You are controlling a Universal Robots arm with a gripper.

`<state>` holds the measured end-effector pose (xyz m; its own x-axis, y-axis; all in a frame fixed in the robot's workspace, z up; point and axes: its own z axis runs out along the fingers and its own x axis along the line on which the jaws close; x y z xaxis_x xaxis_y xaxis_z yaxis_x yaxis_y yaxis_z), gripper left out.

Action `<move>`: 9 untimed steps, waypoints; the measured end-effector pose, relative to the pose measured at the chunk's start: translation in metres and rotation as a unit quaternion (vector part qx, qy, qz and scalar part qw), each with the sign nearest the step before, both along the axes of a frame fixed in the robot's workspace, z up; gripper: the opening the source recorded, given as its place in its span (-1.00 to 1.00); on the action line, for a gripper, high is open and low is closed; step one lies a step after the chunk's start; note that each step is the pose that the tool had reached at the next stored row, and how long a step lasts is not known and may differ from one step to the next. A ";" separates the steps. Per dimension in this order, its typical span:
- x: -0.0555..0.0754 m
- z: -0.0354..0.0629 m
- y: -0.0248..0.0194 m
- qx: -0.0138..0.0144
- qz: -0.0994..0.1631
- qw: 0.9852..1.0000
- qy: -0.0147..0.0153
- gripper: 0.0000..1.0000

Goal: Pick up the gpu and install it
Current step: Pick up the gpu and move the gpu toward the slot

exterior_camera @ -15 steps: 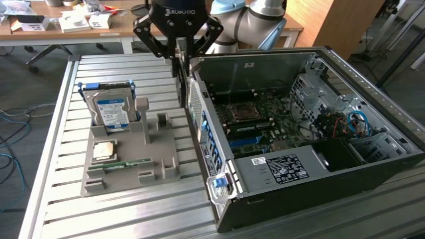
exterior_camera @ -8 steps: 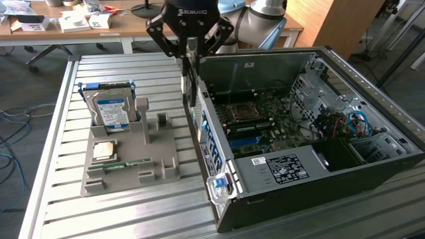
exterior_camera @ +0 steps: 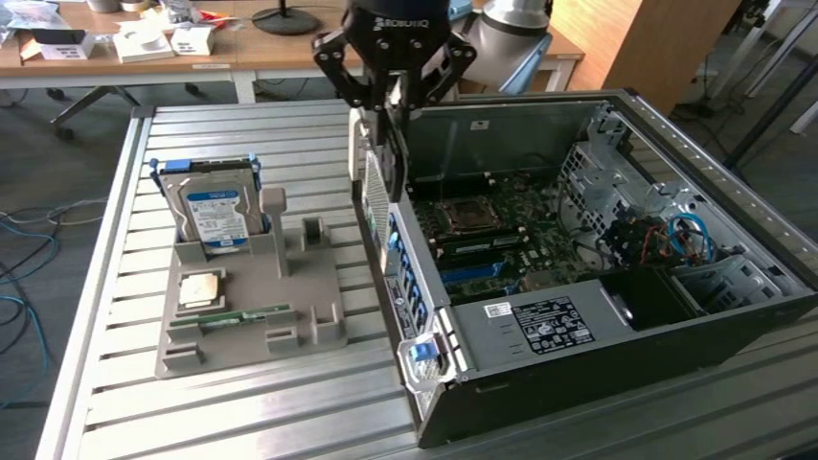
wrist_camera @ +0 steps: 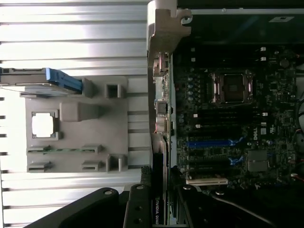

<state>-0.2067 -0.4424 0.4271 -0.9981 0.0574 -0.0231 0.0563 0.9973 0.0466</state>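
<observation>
Gripper point(exterior_camera: 390, 105) clamped on gpu point(exterior_camera: 383, 168) — card hangs upright over left wall of open computer case point(exterior_camera: 639, 364) — parts tray point(exterior_camera: 243, 326) on exterior view's left.

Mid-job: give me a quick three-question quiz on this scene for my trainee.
1. True or false: the gripper is shut on the gpu, which hangs on edge at the open computer case's wall nearest the gray fixture.
2. What stands upright in the fixture? A) the hard drive B) a fan C) a keyboard
3. Fill in: in the exterior view, the fixture sits on the case's ____ side.

Key: 1 true; 2 A; 3 left.
</observation>
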 end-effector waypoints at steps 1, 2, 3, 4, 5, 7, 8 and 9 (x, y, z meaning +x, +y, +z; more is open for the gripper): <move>0.003 0.0000 0.0000 0.000 0.000 1.000 0.000 -0.47; 0.006 0.0000 0.0000 0.000 0.000 1.000 0.000 -0.47; 0.009 0.0000 0.0001 0.000 0.000 1.000 0.000 -0.47; 0.012 0.0000 0.0001 0.000 0.000 1.000 0.000 -0.47; 0.015 0.0000 0.0001 0.000 0.000 1.000 0.000 -0.47; 0.022 0.0000 0.0001 0.000 0.000 1.000 0.000 -0.47; 0.025 0.0000 0.0000 0.000 0.000 1.000 0.000 -0.47; 0.028 0.0000 0.0001 0.000 0.000 1.000 0.000 -0.47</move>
<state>-0.1787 -0.4423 0.4271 -0.9981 0.0575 -0.0232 0.0564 0.9973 0.0465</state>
